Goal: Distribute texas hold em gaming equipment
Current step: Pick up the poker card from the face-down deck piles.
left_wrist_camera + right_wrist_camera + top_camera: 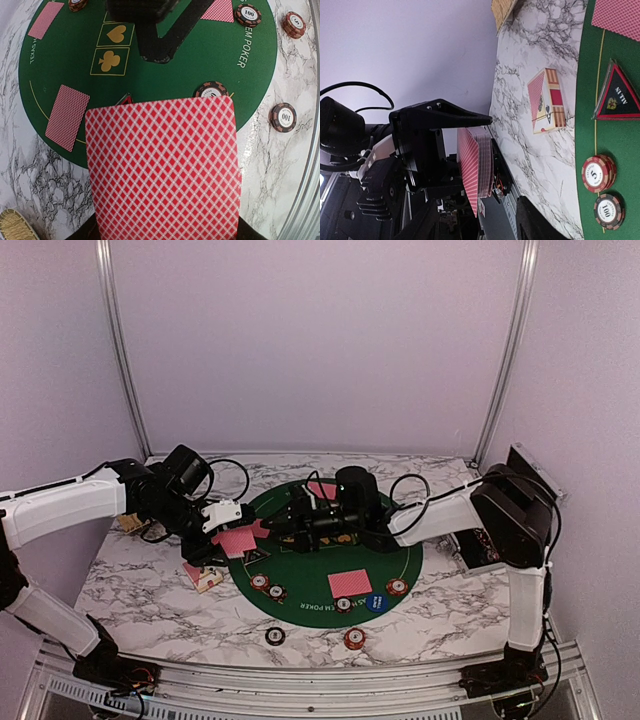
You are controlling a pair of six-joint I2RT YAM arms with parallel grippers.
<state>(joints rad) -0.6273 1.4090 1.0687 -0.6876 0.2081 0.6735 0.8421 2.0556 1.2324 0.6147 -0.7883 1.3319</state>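
Light: soft, even, from above; you get faint shadows on the white grey-veined marble tabletop. Top view slightly grainy; your left wrist view bows at its edges, the pink-red diamond-backed stack of playing cards evenly lit.

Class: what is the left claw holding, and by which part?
The left claw holds a stack of red-backed cards, pinched across its opposite side edges.

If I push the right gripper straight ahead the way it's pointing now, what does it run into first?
Most likely the deck of red-backed cards clamped in the left gripper, directly ahead in the right wrist view. The gap between them is hard to judge.
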